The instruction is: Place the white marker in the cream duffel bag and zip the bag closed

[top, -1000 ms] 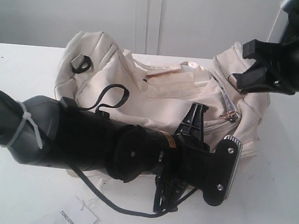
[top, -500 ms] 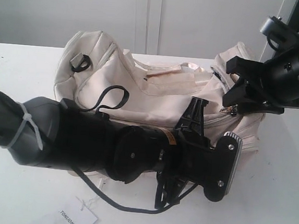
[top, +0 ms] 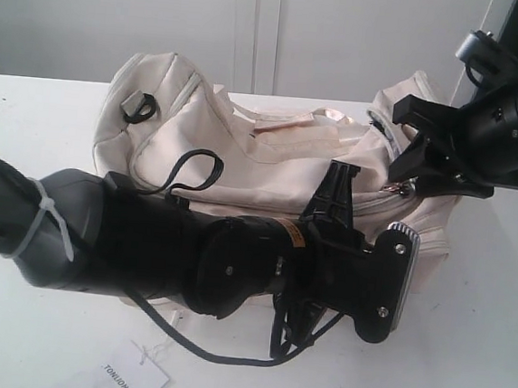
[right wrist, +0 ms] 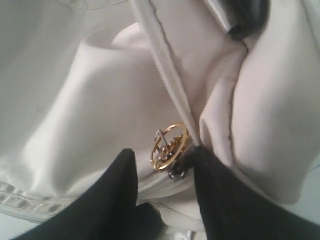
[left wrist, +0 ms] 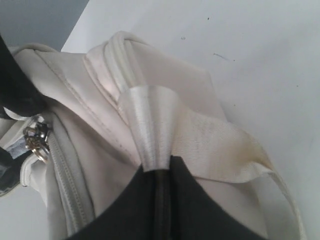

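Straddling the gold ring (right wrist: 170,144), the right gripper (right wrist: 162,156) stands open in the right wrist view. One dark finger is at lower left of the frame and the other at lower right, with the ring in the gap just past their tips; neither clearly touches it.

The zipper (right wrist: 167,85) runs from the ring toward the top of that frame, so its long axis lies almost straight away from the gripper. A pull would have to follow that line, and I cannot tell how much of the track is joined.

In the exterior view the ring sits at the right end of the bag (top: 270,168), under the right arm. That arm is nearer to it than the left.

The left gripper (left wrist: 157,172) is closed on the satin strap (left wrist: 150,125), pinching it at the tips near the bag's right end, probably to steady the fabric.

The marker shows in no view. It is not on the bare table (top: 482,341) nor by the paper tag (top: 129,378) at lower left. I judge it is likely inside the bag, but the interior is hidden.
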### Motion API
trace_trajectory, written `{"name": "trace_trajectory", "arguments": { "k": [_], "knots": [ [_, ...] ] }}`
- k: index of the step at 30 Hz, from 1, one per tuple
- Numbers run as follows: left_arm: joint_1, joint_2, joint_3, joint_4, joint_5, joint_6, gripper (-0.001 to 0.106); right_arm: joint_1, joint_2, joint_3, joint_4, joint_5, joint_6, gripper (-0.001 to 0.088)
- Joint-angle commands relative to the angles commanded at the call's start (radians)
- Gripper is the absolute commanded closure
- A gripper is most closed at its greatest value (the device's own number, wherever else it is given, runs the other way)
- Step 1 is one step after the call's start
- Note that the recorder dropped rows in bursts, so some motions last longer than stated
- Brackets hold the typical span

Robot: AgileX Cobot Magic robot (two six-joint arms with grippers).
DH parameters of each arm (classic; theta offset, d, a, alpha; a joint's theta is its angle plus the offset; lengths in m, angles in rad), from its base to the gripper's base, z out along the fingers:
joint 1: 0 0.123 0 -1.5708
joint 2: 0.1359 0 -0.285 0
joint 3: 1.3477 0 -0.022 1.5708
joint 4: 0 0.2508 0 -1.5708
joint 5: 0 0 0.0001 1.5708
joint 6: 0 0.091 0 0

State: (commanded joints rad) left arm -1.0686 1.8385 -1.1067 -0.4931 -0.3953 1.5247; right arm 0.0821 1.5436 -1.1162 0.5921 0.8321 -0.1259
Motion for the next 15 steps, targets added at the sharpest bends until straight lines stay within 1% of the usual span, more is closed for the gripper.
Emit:
{"name": "trace_trajectory", "arguments": {
  "k": [4,6,8,15],
  "knots": [
    [0.000,0.000,0.000,0.000,0.000,0.000,0.105,0.000,0.020,0.000,0.019,-0.011,0.007,0.0507],
    [0.000,0.000,0.000,0.000,0.000,0.000,0.105,0.000,0.024,0.000,0.029,-0.019,0.007,0.0522],
    [0.000,0.000,0.000,0.000,0.000,0.000,0.105,0.000,0.028,0.000,0.040,-0.026,0.007,0.0561],
    [0.000,0.000,0.000,0.000,0.000,0.000,0.105,0.000,0.031,0.000,0.040,-0.035,-0.006,0.0790]
  ]
}}
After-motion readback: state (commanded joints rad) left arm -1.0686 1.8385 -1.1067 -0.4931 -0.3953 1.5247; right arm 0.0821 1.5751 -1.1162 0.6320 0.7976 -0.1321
